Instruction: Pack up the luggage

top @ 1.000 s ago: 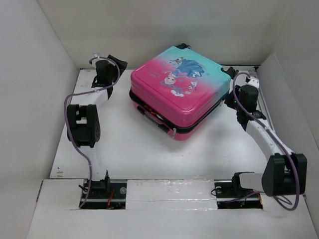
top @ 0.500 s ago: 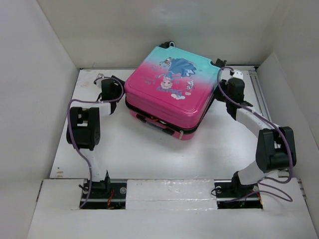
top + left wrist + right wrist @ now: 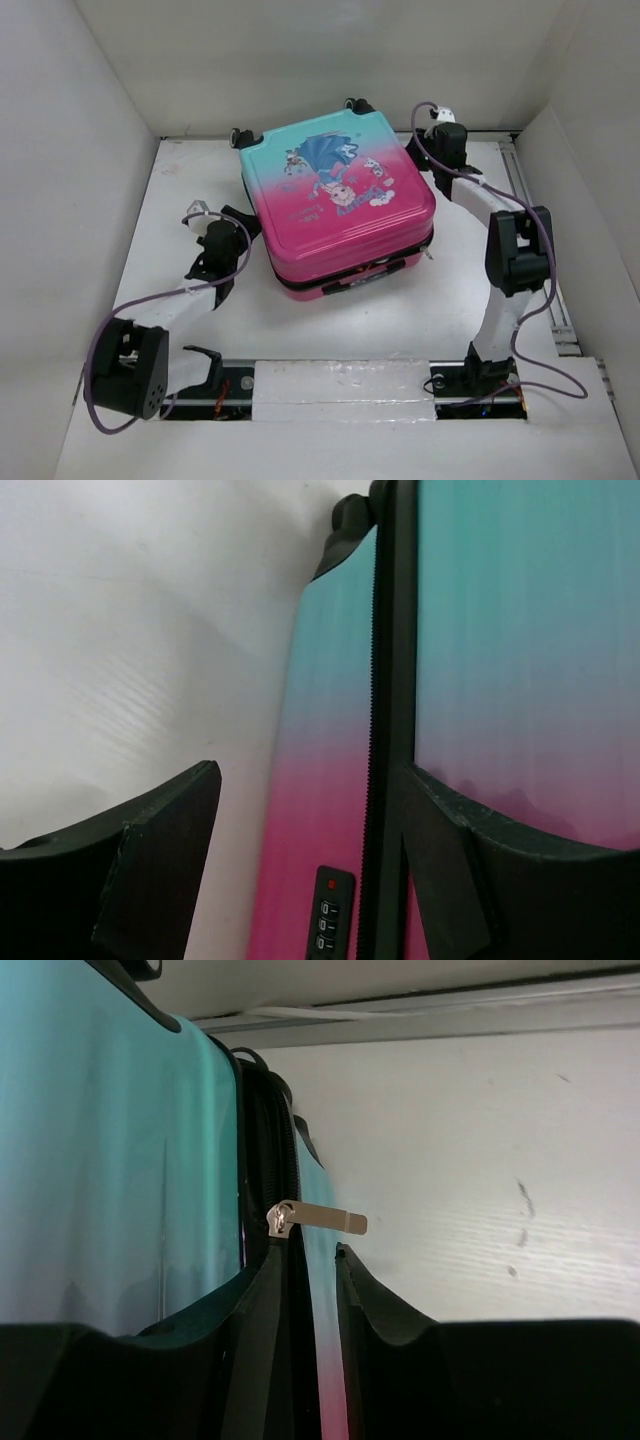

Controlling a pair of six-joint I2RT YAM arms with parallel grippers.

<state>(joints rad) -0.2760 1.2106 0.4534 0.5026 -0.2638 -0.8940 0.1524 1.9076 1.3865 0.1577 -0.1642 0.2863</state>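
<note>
Fingers [image 3: 160, 860] of the left gripper [image 3: 312, 775] stand wide apart and hold nothing: one is over the bare table [image 3: 200, 320], the other lies against the upper shell of the luggage [image 3: 335, 205], and the black zip seam of the luggage runs up between them. A small combination lock [image 3: 330, 920] sits on the pink side wall, between these two fingers. At the right gripper [image 3: 308, 1252] the fingers [image 3: 390, 1335] are close together, with only a narrow gap in which the zip seam and a thin strip of shell are seen; I cannot tell if they press on it. A silver zipper pull [image 3: 320, 1220] sticks out sideways just beyond their tips. The luggage is closed and lies flat in the far middle of the table, printed side up, teal end with the black wheels [image 3: 357, 104] towards the back wall, pink end towards the arms. The left gripper is at its near left side, the right one at its far right corner.
</note>
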